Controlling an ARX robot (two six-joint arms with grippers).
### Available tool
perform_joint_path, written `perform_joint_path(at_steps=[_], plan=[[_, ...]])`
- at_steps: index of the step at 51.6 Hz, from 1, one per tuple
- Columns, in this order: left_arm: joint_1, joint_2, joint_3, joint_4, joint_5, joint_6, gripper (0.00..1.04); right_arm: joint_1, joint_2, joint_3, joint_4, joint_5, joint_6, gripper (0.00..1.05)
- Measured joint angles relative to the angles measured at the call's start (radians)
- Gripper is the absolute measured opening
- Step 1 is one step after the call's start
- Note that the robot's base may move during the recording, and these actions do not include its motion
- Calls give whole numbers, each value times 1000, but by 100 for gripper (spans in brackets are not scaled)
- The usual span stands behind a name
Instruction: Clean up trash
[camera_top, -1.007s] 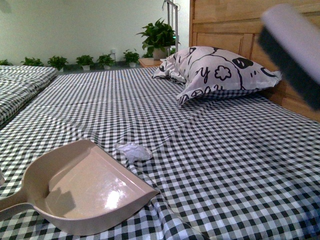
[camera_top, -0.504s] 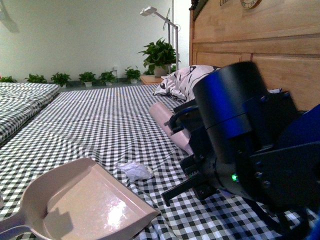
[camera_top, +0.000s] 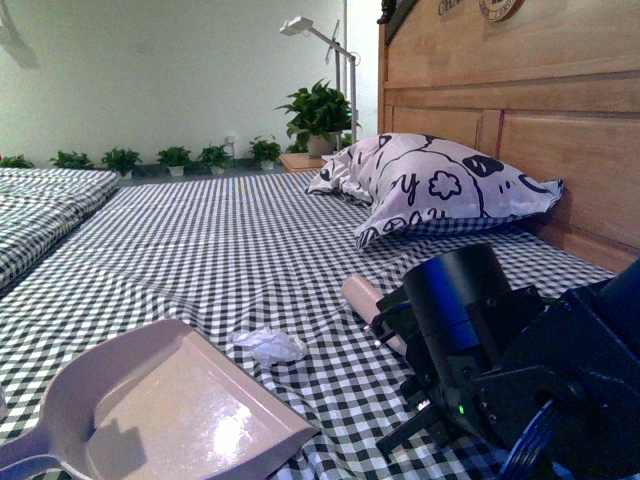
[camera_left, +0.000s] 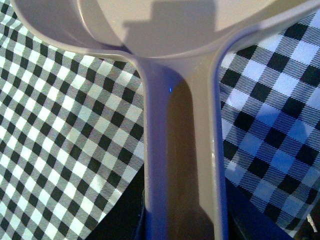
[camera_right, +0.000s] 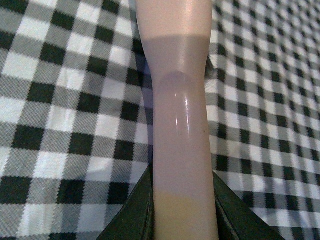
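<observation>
Small crumpled white paper wad (camera_top: 269, 345) lies on the black-and-white checked bedsheet (camera_top: 220, 250), just off the beige plastic dustpan (camera_top: 170, 415) at its 1 o'clock; left gripper (camera_left: 182, 225) clamps dustpan handle, right gripper (camera_right: 182, 215) clamps pale brush handle (camera_right: 177, 110)

We see even, soft daylight; glare gleams on the beige plastic dustpan (camera_top: 190, 420), whose handle shows bluish shadow up close.

- The front view sits low between the arms, looking along the checked bedsheet (camera_top: 250, 240) toward the headboard (camera_top: 500, 130) and far wall.
- The left wrist view looks closely down the dustpan (camera_left: 180, 150) handle; the front view shares that dustpan (camera_top: 150, 410).
- The right wrist view looks closely along the brush handle (camera_right: 180, 125), shared with the front view (camera_top: 365, 300).
</observation>
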Motion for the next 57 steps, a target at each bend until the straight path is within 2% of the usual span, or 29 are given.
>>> perform_joint_path(at_steps=[7,14,17,21,30,34,43,57], plan=[[0,0,0,0,0,0,26,17,8,12,-47,-26,27,19],[0,0,0,0,0,0,26,31,-24,1,-119,-153,67,19],[0,0,0,0,0,0,26,32,-57,-21,-147,-238,77,19],[0,0,0,0,0,0,26,44,-127,-81,-184,-423,99,19],[0,0,0,0,0,4,26,61,-246,-177,-224,-632,124,19],[0,0,0,0,-1,3,25,37,-348,-221,-223,-741,142,19],[0,0,0,0,0,3,25,-58,-486,-237,-219,-769,193,19],[0,0,0,0,0,3,25,-111,-503,-307,-160,-727,224,19]])
